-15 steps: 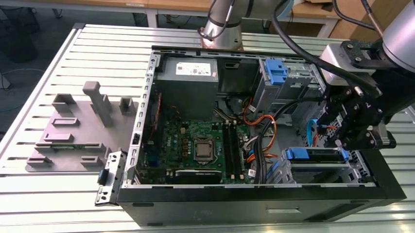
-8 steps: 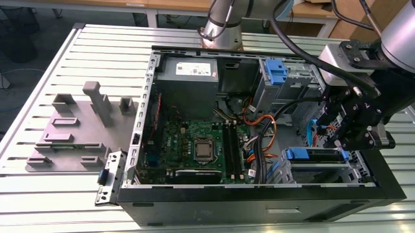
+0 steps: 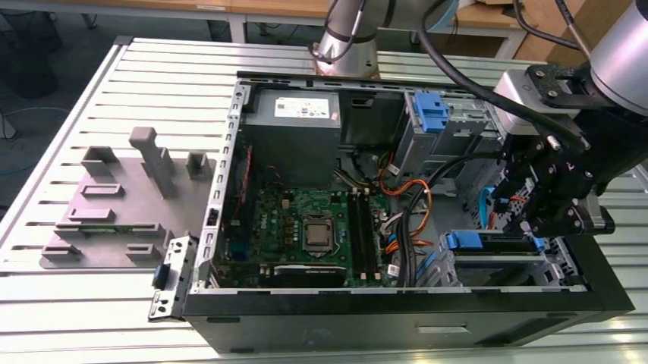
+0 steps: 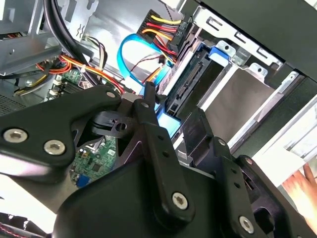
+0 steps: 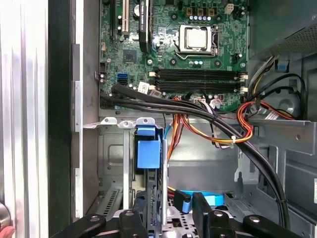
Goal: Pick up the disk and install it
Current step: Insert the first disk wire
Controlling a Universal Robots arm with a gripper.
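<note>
- Room: desks [image 3: 152, 6] behind, dark floor.
- Surface [image 3: 91, 91]: slatted metal, with a grey fixture plate [image 3: 106, 220] at the exterior view's left.
- Case [image 3: 405, 322]: open, on the surface.
- Gripper [image 5: 168, 213]: at the drive cage, jaws apart, straddling the disk.
- Disk [image 5: 151, 193]: on edge in the cage. Pick-up step, not yet gripped.
- Next move calls for closing the jaws on the disk, clear of the cables [image 5: 237, 131].
</note>
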